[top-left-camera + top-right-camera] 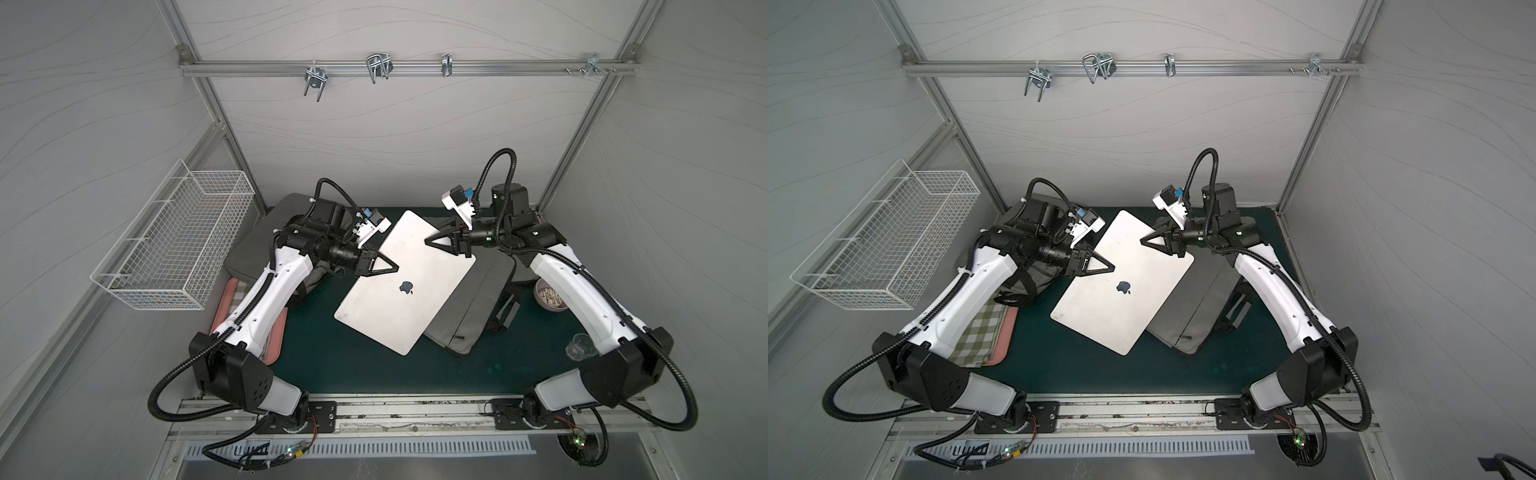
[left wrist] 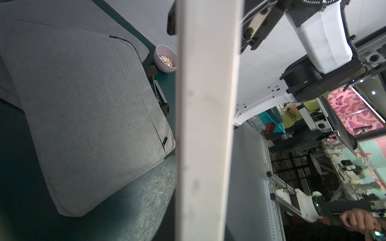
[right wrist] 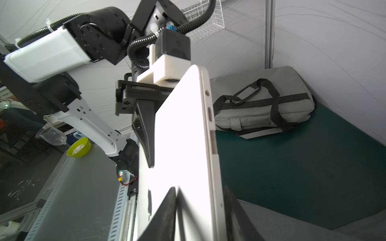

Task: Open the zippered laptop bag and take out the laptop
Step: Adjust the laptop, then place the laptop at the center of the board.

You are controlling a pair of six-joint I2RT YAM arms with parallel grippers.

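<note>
Inside white-walled booth (image 1: 374, 137): green mat (image 1: 332, 365), grey bag (image 1: 469, 307) flat, laptop (image 1: 399, 307) raised.

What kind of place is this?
Probably a robot test booth: a left arm and right arm bolted to a metal rail, white panel walls on an aluminium frame, and a laptop to practise on.

A: Can you see all of the laptop bag (image 1: 465, 303)?
B: No, the laptop (image 1: 399, 291) lies over one side.
A: And the tips of the left pincer (image 1: 395, 269)?
B: Its own camera shows only a blurry pale strip. The bowl (image 2: 164, 60) sits just left of it.
A: The tray (image 1: 1010, 332)?
B: Partly under the left arm (image 1: 963, 286).
</note>
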